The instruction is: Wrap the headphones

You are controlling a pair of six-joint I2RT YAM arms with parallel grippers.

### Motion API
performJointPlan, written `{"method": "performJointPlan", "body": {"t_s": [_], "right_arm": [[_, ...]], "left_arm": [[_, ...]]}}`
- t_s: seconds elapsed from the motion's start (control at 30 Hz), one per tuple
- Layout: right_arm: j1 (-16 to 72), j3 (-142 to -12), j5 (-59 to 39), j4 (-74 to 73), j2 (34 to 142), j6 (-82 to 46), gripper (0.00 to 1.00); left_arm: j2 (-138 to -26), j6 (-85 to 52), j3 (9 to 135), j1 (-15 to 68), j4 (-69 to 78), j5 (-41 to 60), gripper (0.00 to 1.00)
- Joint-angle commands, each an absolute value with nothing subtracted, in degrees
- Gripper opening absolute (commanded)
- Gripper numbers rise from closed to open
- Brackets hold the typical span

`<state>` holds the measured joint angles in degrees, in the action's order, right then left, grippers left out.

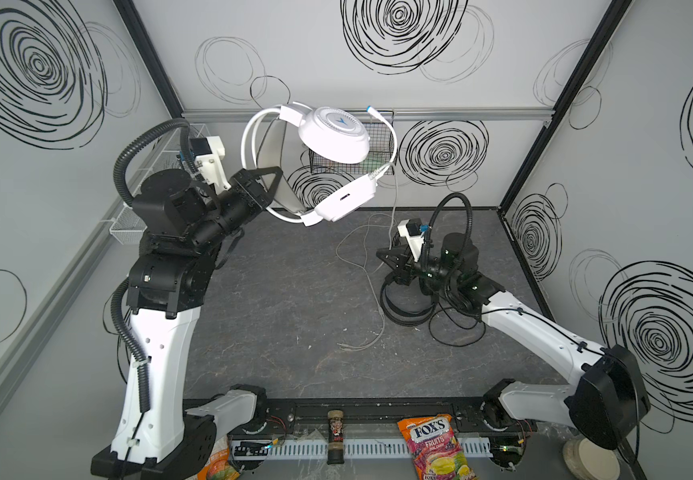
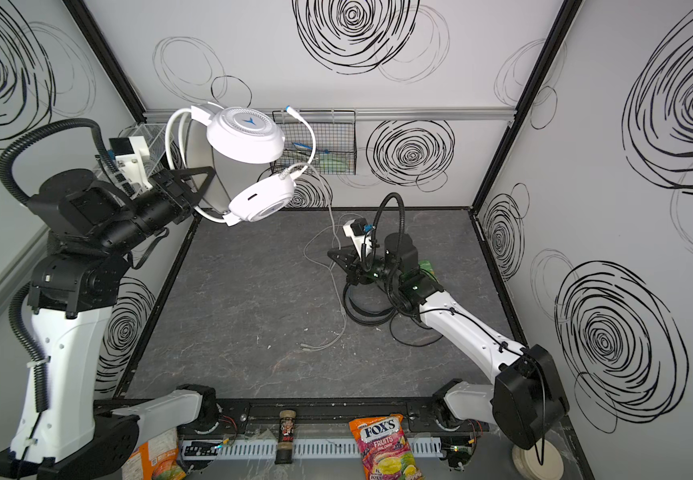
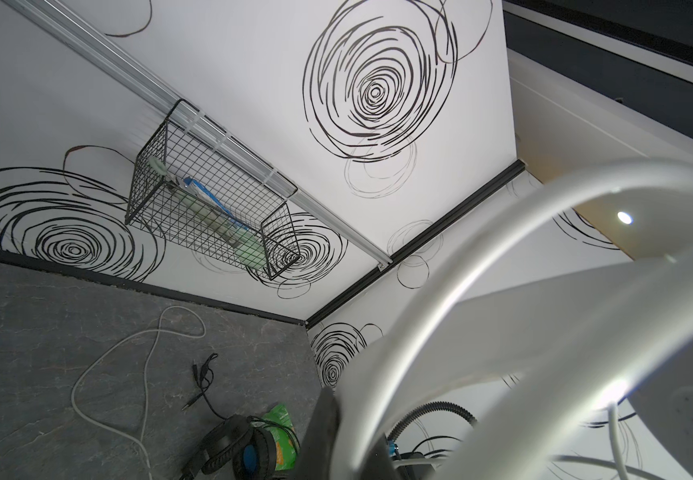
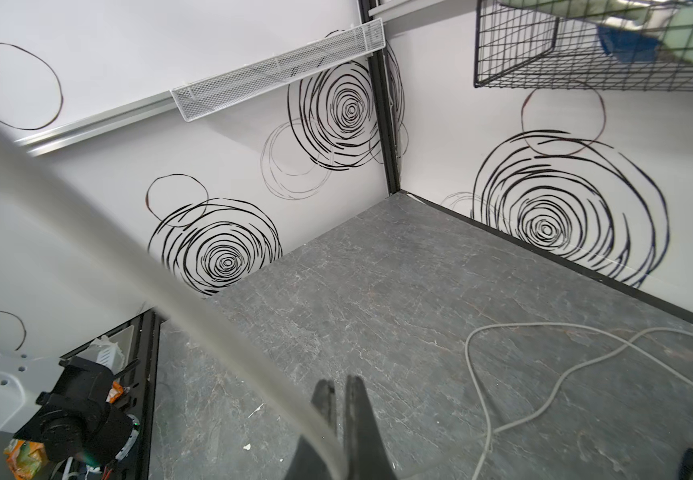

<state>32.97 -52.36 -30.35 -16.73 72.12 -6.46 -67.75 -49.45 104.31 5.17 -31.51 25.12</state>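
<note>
The white headphones (image 1: 332, 133) (image 2: 245, 135) hang high above the table at the back left. My left gripper (image 1: 272, 178) (image 2: 203, 178) (image 3: 349, 419) is shut on their headband (image 3: 482, 291). Their white cable (image 1: 367, 266) (image 2: 336, 291) drops to the table and loops there. Low at the right, my right gripper (image 1: 382, 255) (image 2: 332, 253) (image 4: 338, 384) is shut on that white cable (image 4: 212, 324), which runs slantwise into the jaws. The black headphones (image 1: 403, 303) (image 2: 367, 305) (image 3: 232, 449) lie on the table under the right arm, their black cable spread beside them.
A black wire basket (image 1: 378, 141) (image 2: 328, 145) hangs on the back wall behind the white headphones. A white mesh basket (image 1: 128, 224) is on the left wall. A green snack bag (image 3: 280, 440) lies by the black headphones. A candy bag (image 1: 436, 444) and a small bottle (image 1: 335, 436) sit at the front edge.
</note>
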Motion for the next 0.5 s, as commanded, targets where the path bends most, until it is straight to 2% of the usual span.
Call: {"method": "performJointPlan", "body": {"t_s": [0.0,0.23,0.47], "right_arm": [[30.75,-53.08,-26.88,-13.07,68.43,-4.87,0.0],[28.77,-57.73,-14.8,-2.71,63.59,4.87,0.0],[28.83,-62.53,-5.55,1.2,61.71,12.75,0.0]], "left_arm": [[-66.97,-51.67,104.5,3.42,-24.67,26.99,0.0],[-66.19,-47.13,102.21,0.07,-28.73,24.35,0.0],[-64.24,-41.41,97.61,-0.61,-34.41,17.13,0.0]]}}
